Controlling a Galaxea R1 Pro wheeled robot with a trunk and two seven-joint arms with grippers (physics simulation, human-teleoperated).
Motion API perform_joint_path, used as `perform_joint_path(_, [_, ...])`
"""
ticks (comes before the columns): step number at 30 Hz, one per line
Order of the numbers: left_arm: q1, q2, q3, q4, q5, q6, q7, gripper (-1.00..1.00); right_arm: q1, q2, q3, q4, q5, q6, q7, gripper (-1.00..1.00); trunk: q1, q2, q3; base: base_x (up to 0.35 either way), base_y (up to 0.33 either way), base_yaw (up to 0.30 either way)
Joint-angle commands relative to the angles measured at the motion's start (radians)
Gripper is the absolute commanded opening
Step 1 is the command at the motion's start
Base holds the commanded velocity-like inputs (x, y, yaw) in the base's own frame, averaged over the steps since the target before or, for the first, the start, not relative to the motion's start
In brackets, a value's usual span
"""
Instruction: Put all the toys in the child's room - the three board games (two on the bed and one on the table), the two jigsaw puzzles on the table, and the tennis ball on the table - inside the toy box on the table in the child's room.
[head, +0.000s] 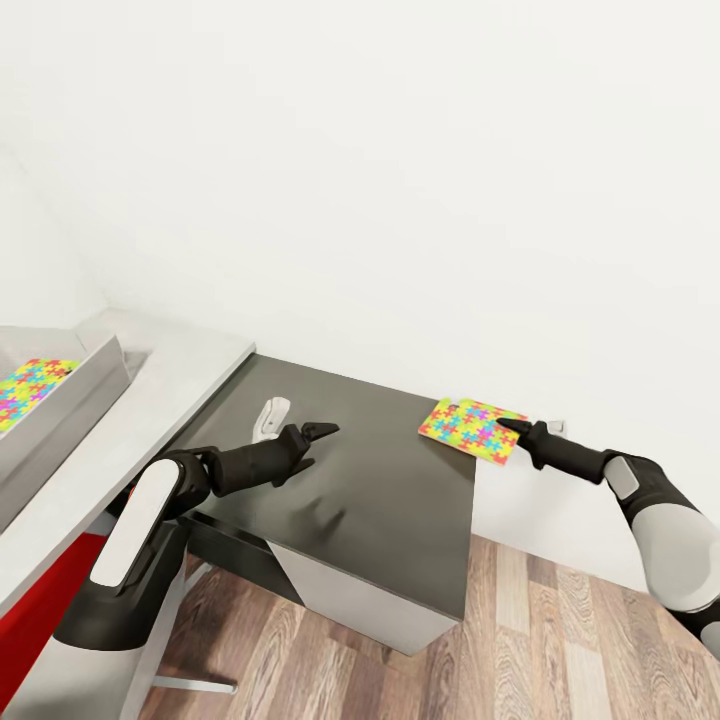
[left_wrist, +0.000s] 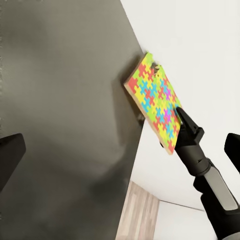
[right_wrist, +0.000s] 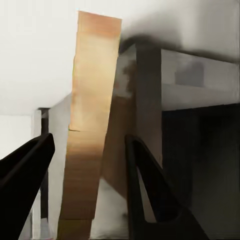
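Right tool (head: 513, 428) gripped one jigsaw (head: 472, 430) by its edge, over the dark cabinet (head: 380, 500). Left tool (head: 322, 432) narrow, empty. Second jigsaw (head: 30, 390) lay in the tray (head: 75, 395) (on the counter (head: 150, 400)).

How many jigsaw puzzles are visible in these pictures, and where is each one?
2. One jigsaw puzzle is at the far right corner of the dark cabinet top, at the right gripper. The other jigsaw puzzle lies inside the grey toy box; part of it is out of frame.

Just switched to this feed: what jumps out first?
The bright jigsaw puzzle at the far right corner of the dark cabinet top, with the right gripper at its edge. A second jigsaw puzzle lies in the grey toy box at far left. The left gripper hovers open.
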Motion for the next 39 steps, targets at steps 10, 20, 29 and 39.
perform_joint_path(10, [-0.001, 0.001, 0.002, 0.001, 0.01, -0.002, 0.013, 1.0, -0.001, -0.017, -0.001, -0.024, 0.008, 0.073, 0.005, -1.0, 0.0, 0.0, -0.001, 0.0, 0.0, 0.0])
perform_joint_path(20, [-0.001, 0.001, 0.008, 0.002, 0.009, -0.002, 0.058, 1.0, 0.0, -0.012, 0.009, -0.052, 0.009, 0.085, 0.032, -1.0, 0.0, 0.0, -0.001, 0.0, 0.0, 0.0])
perform_joint_path(29, [-0.001, -0.002, 0.001, 0.001, 0.01, -0.003, 0.074, 1.0, 0.03, -0.013, 0.043, -0.115, 0.018, 0.089, 0.167, -1.0, 0.0, 0.0, -0.001, 0.0, 0.0, 0.0])
perform_joint_path(39, [-0.001, -0.003, -0.002, 0.0, 0.011, -0.002, 0.074, 1.0, 0.111, 0.018, 0.114, -0.264, 0.02, 0.087, 0.302, -1.0, 0.0, 0.0, -0.001, 0.0, 0.0, 0.0])
